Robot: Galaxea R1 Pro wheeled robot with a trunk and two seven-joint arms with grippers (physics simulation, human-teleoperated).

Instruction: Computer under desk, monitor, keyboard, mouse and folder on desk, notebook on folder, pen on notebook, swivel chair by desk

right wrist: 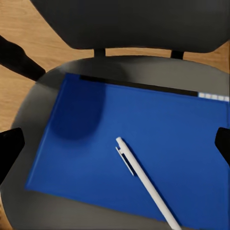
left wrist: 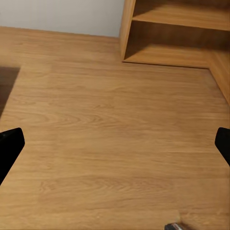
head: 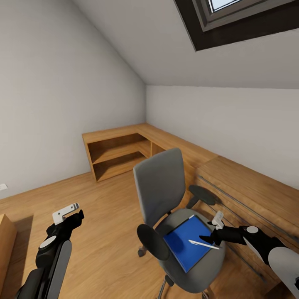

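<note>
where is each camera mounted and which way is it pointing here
Head view: on the robot's head, looking forward and down over the swivel chair, blue folder and pen; left gripper and right gripper show.
Left wrist view: near the left gripper, facing the wooden floor and shelf unit; dark fingertips at the edges.
Right wrist view: above the chair seat, facing folder and pen; dark fingertips show.
Head and right wrist views share chair, folder and pen.

The grey padded swivel chair stands on the light wooden plank floor. A flat bright blue folder lies on its seat. A thin white pen rests on the folder.
</note>
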